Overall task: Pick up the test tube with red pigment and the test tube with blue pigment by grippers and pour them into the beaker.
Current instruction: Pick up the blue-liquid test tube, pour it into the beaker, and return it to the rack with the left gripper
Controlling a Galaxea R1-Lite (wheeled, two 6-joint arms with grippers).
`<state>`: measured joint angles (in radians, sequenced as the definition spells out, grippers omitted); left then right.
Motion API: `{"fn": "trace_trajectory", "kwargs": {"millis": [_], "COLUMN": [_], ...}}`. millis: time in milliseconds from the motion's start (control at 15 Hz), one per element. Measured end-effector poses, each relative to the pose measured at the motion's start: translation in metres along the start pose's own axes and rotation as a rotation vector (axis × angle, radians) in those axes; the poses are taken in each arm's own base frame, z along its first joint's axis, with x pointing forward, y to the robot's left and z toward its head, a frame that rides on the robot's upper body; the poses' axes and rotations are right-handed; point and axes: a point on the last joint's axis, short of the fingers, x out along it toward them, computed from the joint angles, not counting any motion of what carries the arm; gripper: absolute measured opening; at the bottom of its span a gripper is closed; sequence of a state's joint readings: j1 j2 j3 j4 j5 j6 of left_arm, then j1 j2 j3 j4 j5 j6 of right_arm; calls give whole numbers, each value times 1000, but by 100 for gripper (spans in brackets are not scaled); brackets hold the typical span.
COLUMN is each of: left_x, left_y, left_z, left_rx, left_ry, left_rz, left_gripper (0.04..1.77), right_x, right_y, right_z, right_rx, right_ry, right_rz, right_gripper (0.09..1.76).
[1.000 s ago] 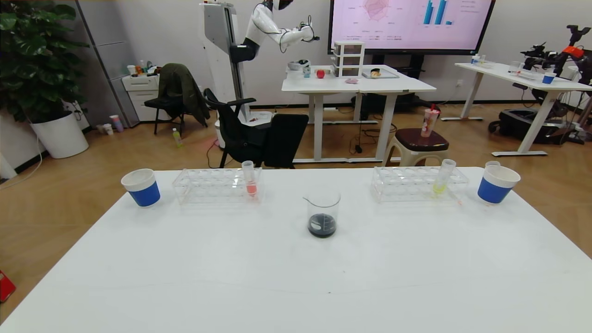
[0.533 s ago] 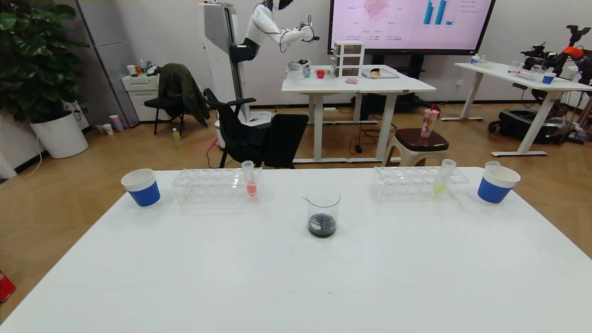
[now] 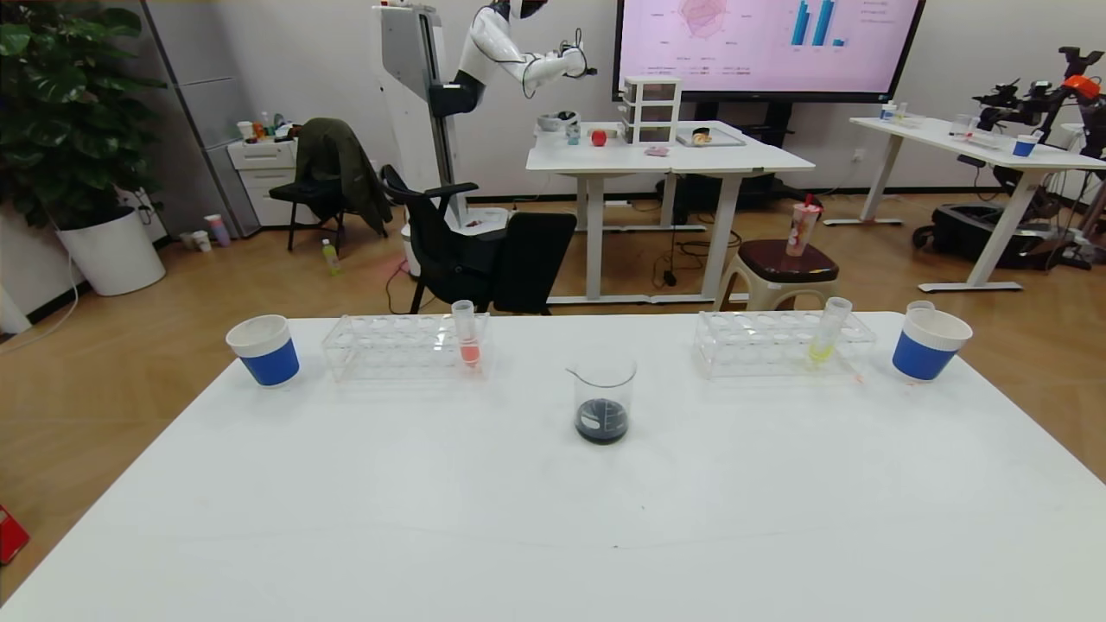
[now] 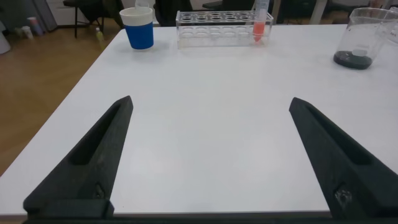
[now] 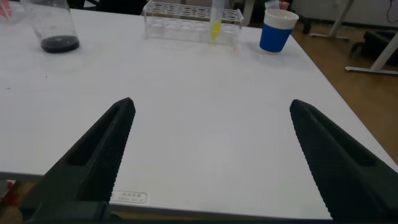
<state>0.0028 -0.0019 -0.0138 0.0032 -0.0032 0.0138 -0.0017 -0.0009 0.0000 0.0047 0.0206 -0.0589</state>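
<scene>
Standing near the middle of the white tabletop (image 3: 363,484), the beaker (image 3: 604,403) holds a shallow pool of dark, almost black liquid; it is upright and touched by nothing. Behind it on the robot's left a clear tube rack (image 3: 404,345) carries one upright tube with salmon-orange liquid (image 3: 467,334) at its inner end; a blue-and-white paper cup (image 3: 264,349) stands just beyond the rack's outer end. On the robot's right a second clear rack (image 3: 782,342) carries a tilted tube with yellow-green liquid (image 3: 825,330); another blue-and-white paper cup (image 3: 928,344) sits past that rack, with the rim of a clear tube (image 3: 920,306) showing just behind or inside it, which one cannot be told. No vivid red or cyan-blue liquid shows in any tube. The left gripper (image 4: 211,155) hangs over the near left part of the tabletop, its jaws spread wide and empty; the right gripper (image 5: 211,155) hangs over the near right part, jaws likewise spread wide and empty; neither shows in the head view.
</scene>
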Motion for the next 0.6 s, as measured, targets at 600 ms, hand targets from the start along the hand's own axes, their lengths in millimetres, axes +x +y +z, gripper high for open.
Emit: {"fn": "trace_trajectory", "kwargs": {"millis": [600], "left_x": [1], "left_y": [0], "left_z": [-4], "left_rx": [-8], "left_ry": [12], "left_rz": [1], "left_gripper": [175], "right_x": [0], "right_y": [0], "right_z": [0], "right_rx": [1], "right_ry": [0], "right_rz": [0], "right_gripper": [174]}}
